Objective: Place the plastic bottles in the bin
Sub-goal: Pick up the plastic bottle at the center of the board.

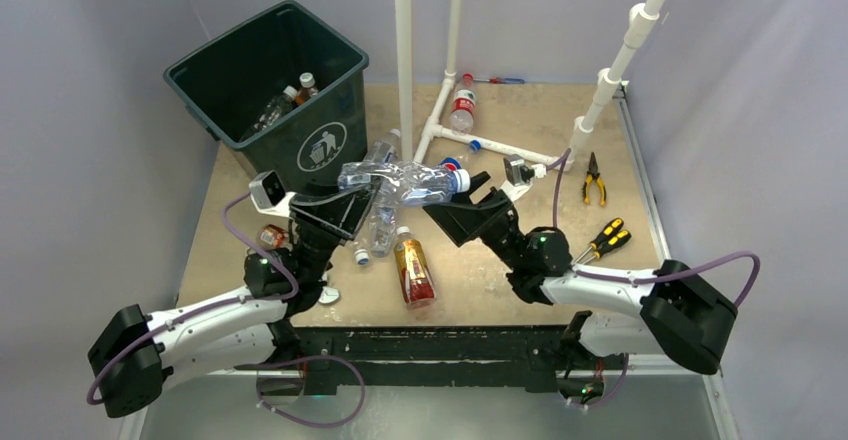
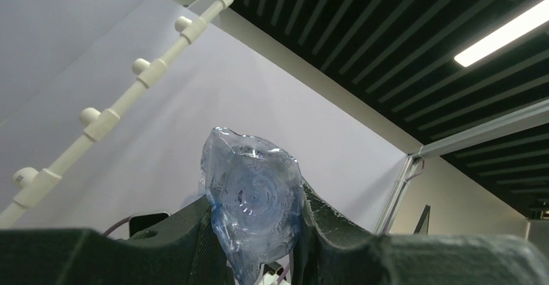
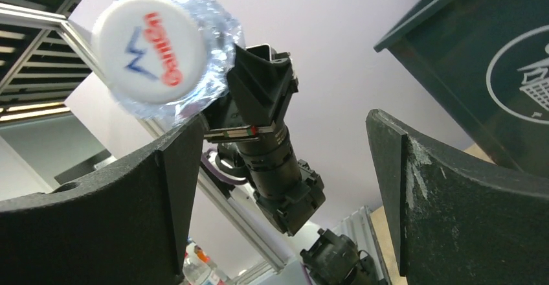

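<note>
My left gripper is shut on the base end of a crumpled clear plastic bottle and holds it level above the table. Its white cap, with red and blue print, points at my right gripper. That gripper is open and empty, and the cap sits just past one fingertip, not between the jaws. The dark green bin stands at the far left with bottles inside. On the table lie an amber bottle, a clear bottle and a red-labelled bottle.
A white pipe frame rises behind the middle of the table. Yellow-handled pliers and two yellow-black screwdrivers lie at the right. Another small bottle lies by the left arm. A blue-capped clear bottle lies near the pipe base.
</note>
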Robot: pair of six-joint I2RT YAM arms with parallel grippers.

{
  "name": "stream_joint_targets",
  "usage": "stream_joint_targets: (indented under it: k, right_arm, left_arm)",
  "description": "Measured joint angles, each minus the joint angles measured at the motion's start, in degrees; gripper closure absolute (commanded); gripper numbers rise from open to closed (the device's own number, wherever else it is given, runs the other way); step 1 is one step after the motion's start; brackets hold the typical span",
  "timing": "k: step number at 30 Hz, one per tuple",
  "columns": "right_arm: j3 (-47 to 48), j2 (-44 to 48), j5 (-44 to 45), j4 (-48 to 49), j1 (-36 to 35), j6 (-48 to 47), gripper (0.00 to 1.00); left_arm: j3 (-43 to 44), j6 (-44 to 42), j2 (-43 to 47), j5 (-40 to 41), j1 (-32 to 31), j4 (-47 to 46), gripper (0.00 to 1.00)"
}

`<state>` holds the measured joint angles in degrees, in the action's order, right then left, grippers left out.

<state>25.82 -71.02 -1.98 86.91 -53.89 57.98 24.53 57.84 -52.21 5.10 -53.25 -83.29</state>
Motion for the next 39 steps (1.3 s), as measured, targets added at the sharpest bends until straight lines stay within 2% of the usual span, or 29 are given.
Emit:
stream_joint_targets:
  k: [11,18,26,32,35,37,39]
  right_arm:
    - [1.31,5.55,-2.27,1.42,-0.50,-7.78,0.05]
    - [4.04,3.93,-2.51,1.27,-0.50,-8.44,0.04]
    - [7.08,3.04,-2.49,1.09,-0.50,-8.81,0.05]
    - [8.96,-0.74,-2.49,1.31,-0.50,-7.72,0.07]
    - [8.98,-2.19,-2.49,0.83,-0.50,-7.17,0.12]
    - [8.98,-2.51,-2.49,0.79,-0.50,-6.97,0.20]
    - [8.98,-2.58,-2.49,0.85,-0.50,-6.78,0.32]
  left_arm:
    - [-0.85,-1.73,7.26,7.58,0.00,2.78,1.00]
    - [-0.85,0.15,2.91,7.04,0.00,2.58,1.00]
    - [-0.85,2.78,2.08,6.27,0.00,1.92,1.00]
    - [-0.85,4.13,-0.85,5.60,-0.02,1.31,1.00]
    - [-0.85,4.13,-1.07,5.57,-0.02,1.07,1.00]
    - [-0.81,4.11,-0.87,5.51,-0.02,1.11,1.00]
    - [-0.61,4.11,-0.87,5.22,-0.02,1.05,1.00]
